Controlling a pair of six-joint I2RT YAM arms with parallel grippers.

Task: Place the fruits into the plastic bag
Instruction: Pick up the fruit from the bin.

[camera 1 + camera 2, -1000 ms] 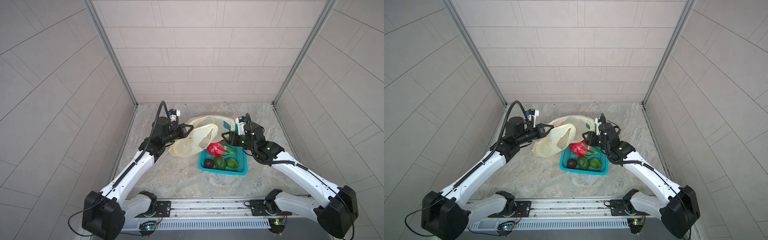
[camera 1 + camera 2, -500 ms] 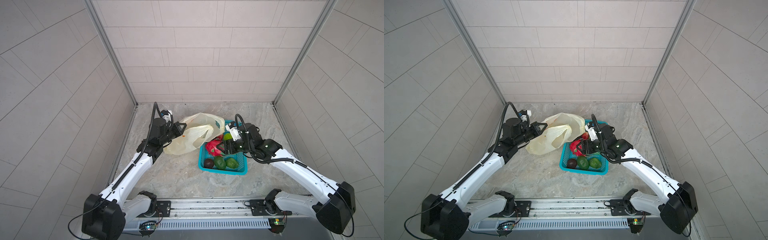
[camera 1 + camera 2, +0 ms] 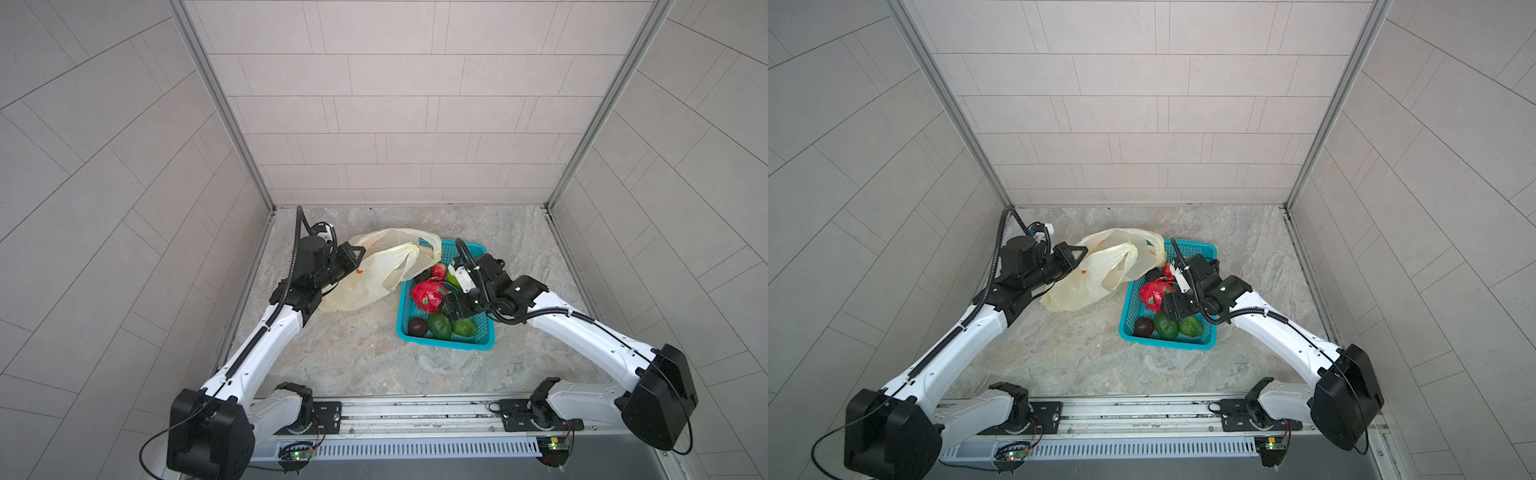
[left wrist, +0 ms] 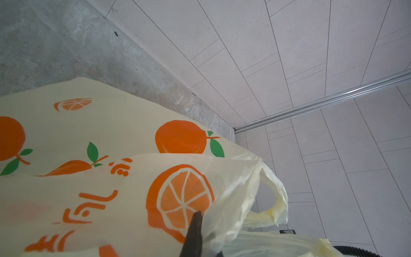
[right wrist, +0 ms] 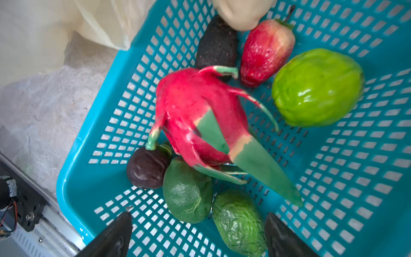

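Nothing looks bagged yet: my left gripper (image 3: 355, 255) is clamped on the plastic bag (image 3: 376, 276), my right gripper (image 5: 198, 214) gapes above the fruits (image 5: 195, 106) (all lying in the basket (image 5: 73, 155)).

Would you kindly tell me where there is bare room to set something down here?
Free: the stone floor between basket and front rail, and from the basket to the right wall. Crowded: the basket's half beside the bag, full of fruits; the bag overlaps its far corner.
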